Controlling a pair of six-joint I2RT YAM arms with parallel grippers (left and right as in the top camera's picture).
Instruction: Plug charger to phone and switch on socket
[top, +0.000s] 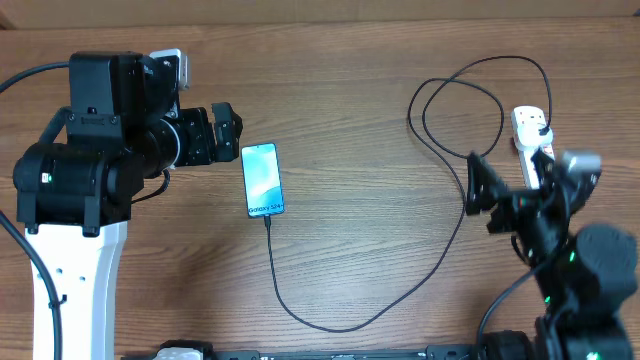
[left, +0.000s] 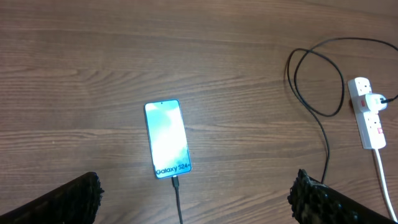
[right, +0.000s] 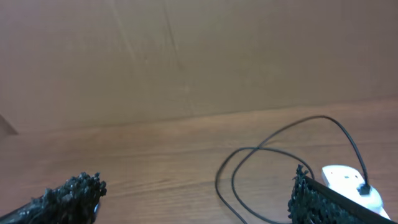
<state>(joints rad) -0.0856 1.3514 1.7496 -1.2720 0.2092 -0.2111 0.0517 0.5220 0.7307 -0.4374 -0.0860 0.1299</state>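
The phone (top: 263, 180) lies flat on the wooden table, screen lit. It also shows in the left wrist view (left: 168, 140). The charger cable (top: 330, 324) has its connector tip in the phone's bottom edge (left: 175, 183). It curves right, loops (right: 249, 163), and ends in a white plug (top: 541, 130) seated in the socket (top: 524, 124). The socket also shows in both wrist views (left: 367, 118) (right: 344, 177). My left gripper (top: 232, 133) (left: 198, 193) is open and empty, just left of the phone's top. My right gripper (top: 480, 190) (right: 198, 186) is open and empty, left of the socket.
The socket's thick white cord (left: 384, 180) runs toward the front right. A brown cardboard wall (right: 186, 56) stands along the table's far edge. The right arm's body (top: 590, 270) covers the near end of the socket.
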